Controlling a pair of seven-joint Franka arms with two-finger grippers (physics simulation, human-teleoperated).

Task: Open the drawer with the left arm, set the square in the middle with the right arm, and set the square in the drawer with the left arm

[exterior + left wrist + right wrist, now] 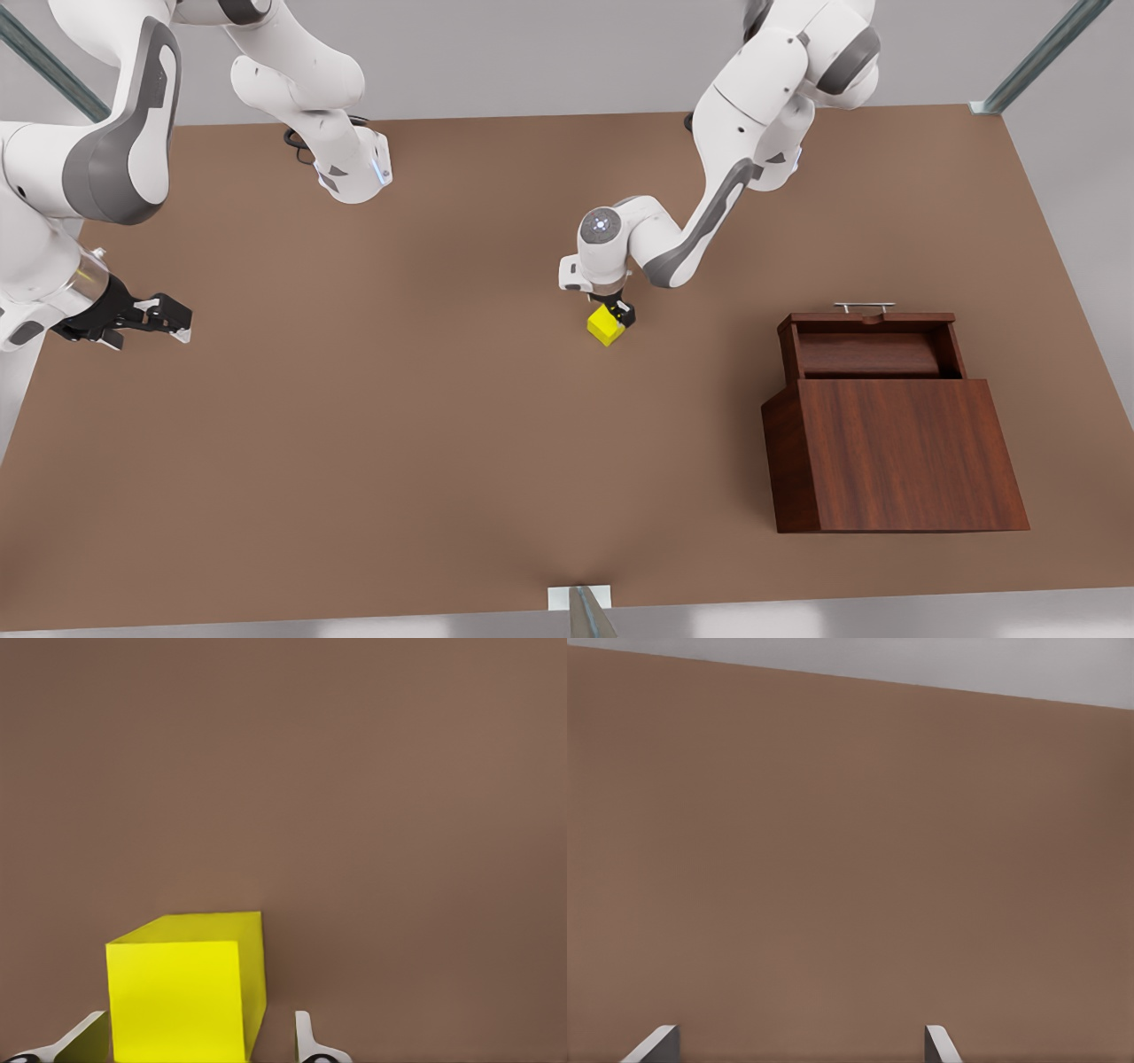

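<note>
The yellow square (606,327) rests on the brown tabletop near the middle (496,372). My left gripper (617,315) is lowered over it. In the left wrist view the square (182,997) sits between the open fingers (306,1041): one finger is against its side and a small gap shows at the other. The drawer (864,354) of the dark wood cabinet (895,452) is pulled out, with its silver handle (864,307) at the far side. My right gripper (177,321) waits open at the front view's left, above bare table (802,1036).
The cabinet stands at the front view's right, about a hand's reach from the square. Both arm bases (354,168) are mounted along the far table edge. Metal frame posts (585,611) stand at the table's edges and corners.
</note>
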